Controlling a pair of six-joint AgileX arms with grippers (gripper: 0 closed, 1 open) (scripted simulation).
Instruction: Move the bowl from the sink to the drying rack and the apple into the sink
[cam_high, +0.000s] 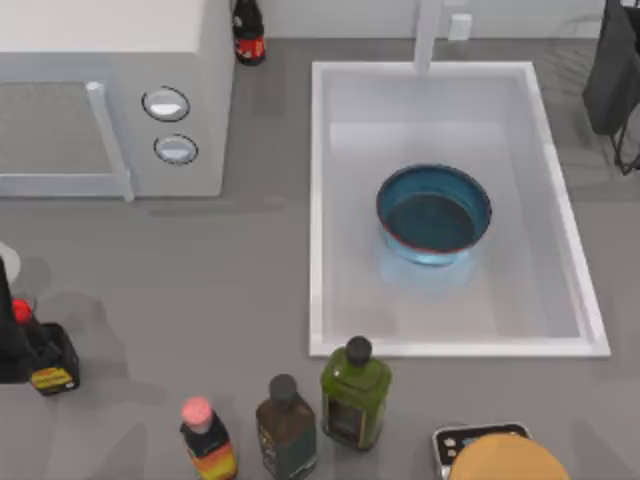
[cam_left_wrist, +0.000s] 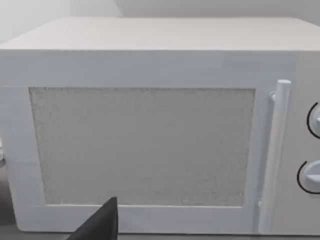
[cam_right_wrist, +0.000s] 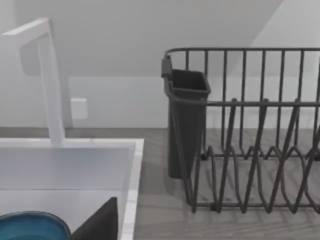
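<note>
Bowl (cam_high: 434, 213): upright in sink (cam_high: 325, 210), untouched; opening step pending, needing a lift toward the drying rack (cam_right_wrist: 250, 135) at two o'clock; claw states cannot be told.

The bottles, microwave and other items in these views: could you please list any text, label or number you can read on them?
None can be read.
Bottle labels, front row: too blurred.
Black bottle at the top view's left: yellow label, unreadable.
Bottle behind the microwave: red label, unreadable.
Microwave dials: no markings legible.
Device by the front edge: display unreadable.
</note>
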